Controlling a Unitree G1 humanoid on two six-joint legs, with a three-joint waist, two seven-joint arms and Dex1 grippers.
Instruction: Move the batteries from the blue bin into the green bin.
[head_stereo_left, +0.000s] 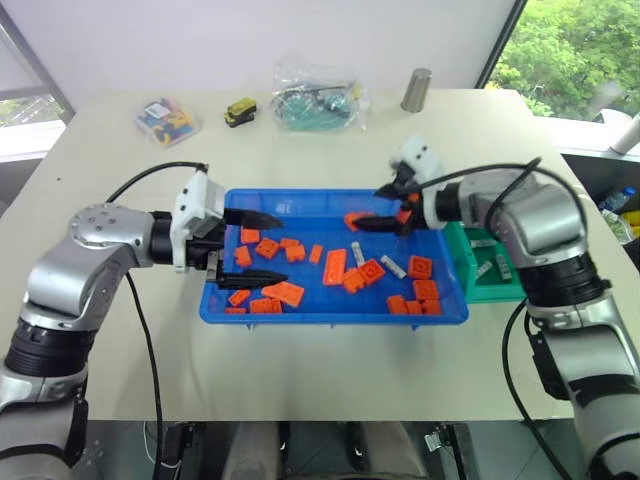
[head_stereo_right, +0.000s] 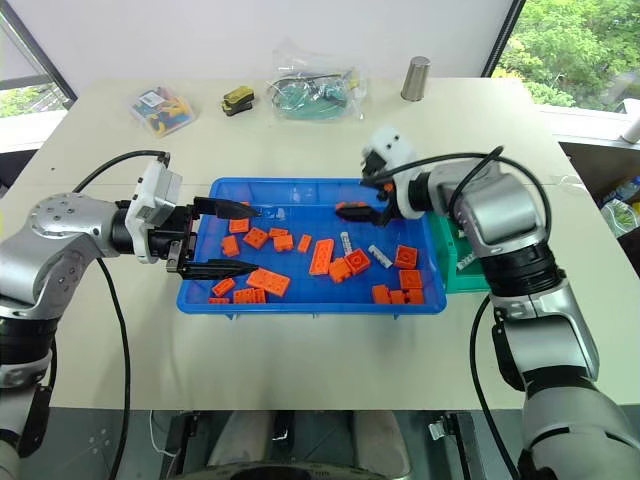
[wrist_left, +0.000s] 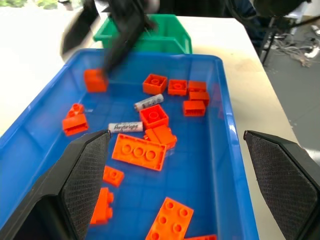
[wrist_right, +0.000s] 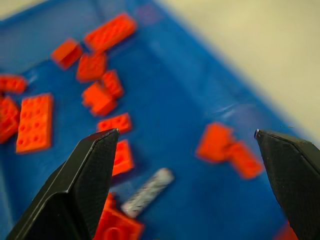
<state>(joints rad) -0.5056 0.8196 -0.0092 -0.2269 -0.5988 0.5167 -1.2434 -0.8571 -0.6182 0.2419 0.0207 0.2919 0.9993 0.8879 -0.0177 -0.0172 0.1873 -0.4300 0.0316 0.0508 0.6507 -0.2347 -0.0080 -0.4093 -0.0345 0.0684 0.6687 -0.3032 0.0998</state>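
Note:
The blue bin (head_stereo_left: 330, 318) lies at the table's middle, strewn with orange bricks (head_stereo_left: 335, 266). Two batteries (head_stereo_left: 358, 254) (head_stereo_left: 393, 266) lie among them right of centre; the left wrist view shows them as batteries (wrist_left: 125, 127) (wrist_left: 148, 102). The green bin (head_stereo_left: 490, 290) stands against the blue bin's right side with several batteries (head_stereo_left: 484, 270) inside. My left gripper (head_stereo_left: 284, 247) hangs open over the blue bin's left end, empty. My right gripper (head_stereo_left: 365, 207) is open and empty over the far right part of the blue bin, above a battery (wrist_right: 147, 191).
A metal cup (head_stereo_left: 416, 90), a clear plastic bag (head_stereo_left: 318, 98), a small yellow-and-black object (head_stereo_left: 240, 111) and a packet of coloured pieces (head_stereo_left: 166, 121) sit along the table's far side. Bare table lies in front of the blue bin.

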